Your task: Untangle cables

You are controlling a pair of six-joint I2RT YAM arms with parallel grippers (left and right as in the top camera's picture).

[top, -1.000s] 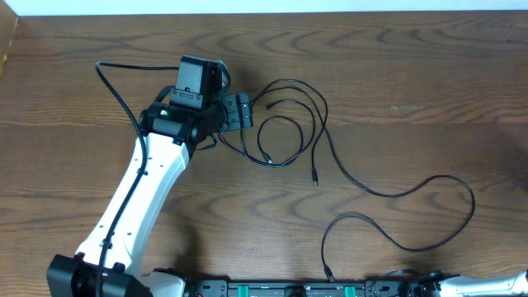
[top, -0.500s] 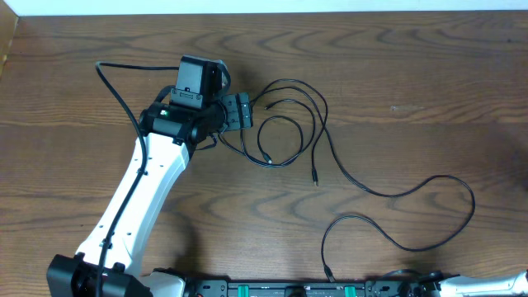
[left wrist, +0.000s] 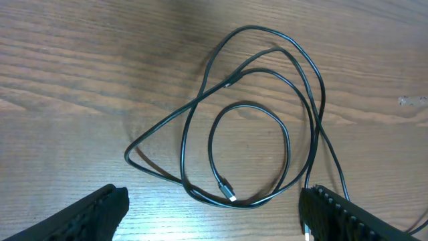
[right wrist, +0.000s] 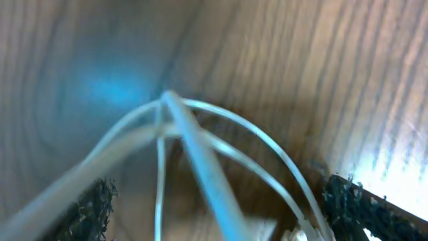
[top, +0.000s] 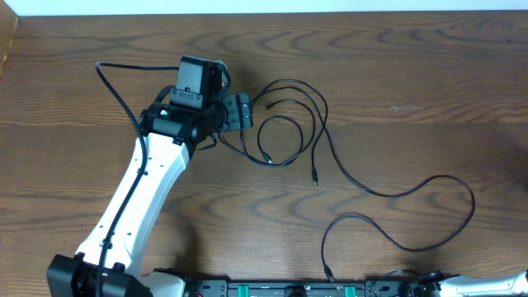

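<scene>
I saw the left gripper over the far-left part of the wooden table, at the end of the white left arm, and its two fingers stood wide apart with nothing held between them. In the left wrist view this gripper hung above the black cables, which lay flat on the wood as several loops crossing each other. A small round loop sat inside the bigger ones, and it ended in a plug. From overhead, the black cables were just to the right of the left gripper. One long cord went from there to the right in a wide curve and came back toward the near edge of the table. The right gripper was also open, with its dark fingers at both sides of the picture. Between them, very close to the camera and out of focus, some strands of the white cable crossed one another. I could not tell if they touched the fingers.
</scene>
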